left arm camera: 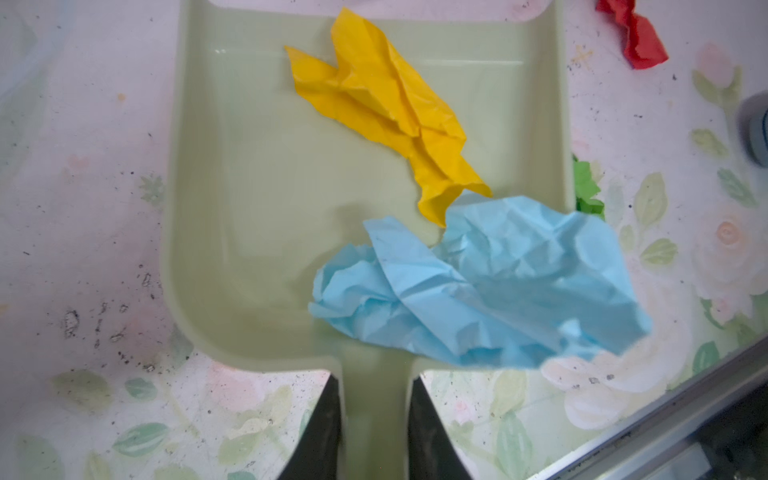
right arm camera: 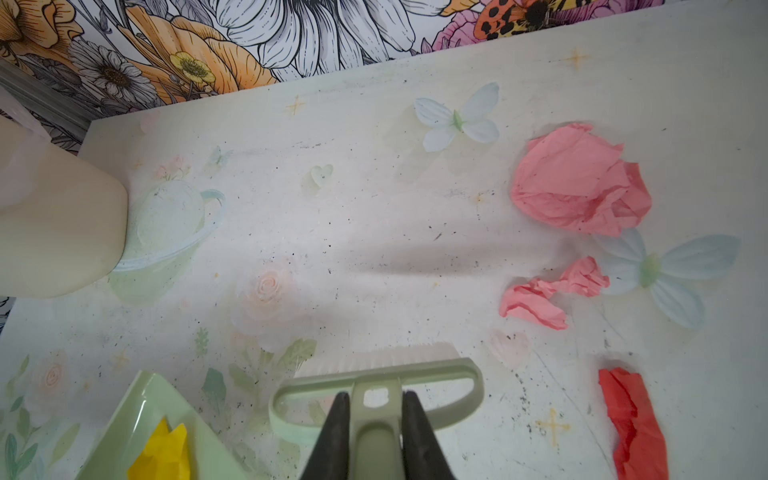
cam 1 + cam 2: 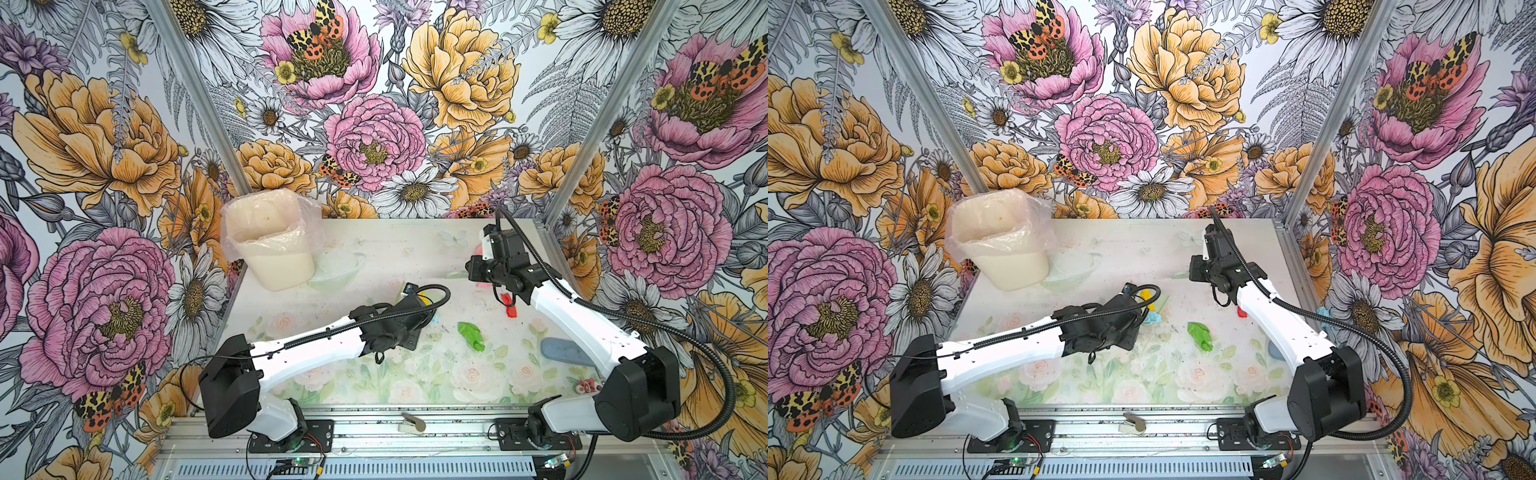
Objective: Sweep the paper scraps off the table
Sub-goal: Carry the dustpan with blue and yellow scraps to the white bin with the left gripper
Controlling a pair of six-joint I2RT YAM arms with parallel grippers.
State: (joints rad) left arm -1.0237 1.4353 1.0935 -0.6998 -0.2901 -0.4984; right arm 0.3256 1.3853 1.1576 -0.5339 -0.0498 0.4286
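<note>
Pink paper scraps point(image 2: 577, 183) lie centre-right on the bench point(image 3: 374, 249) — right fingers point(image 2: 338, 419) (clamped on the brush point(image 2: 376, 370)) nearest; left fingers point(image 1: 328, 424) grip the dustpan point(image 1: 249, 208) mid-frame, leftward.

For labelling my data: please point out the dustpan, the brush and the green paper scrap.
dustpan point(image 1: 257, 208), left wrist view, bare pan floor
brush point(image 2: 395, 371), right wrist view, green back bar
green paper scrap point(image 3: 471, 334), a top view, its middle

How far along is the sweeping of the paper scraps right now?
Partly done. The yellow scrap and light blue scrap lie in the dustpan, the blue one hanging over its rim. In hand: left gripper shut on the dustpan handle, right gripper shut on the brush. Left on the table: green scrap, red scrap, big pink scrap, small pink scrap.
</note>
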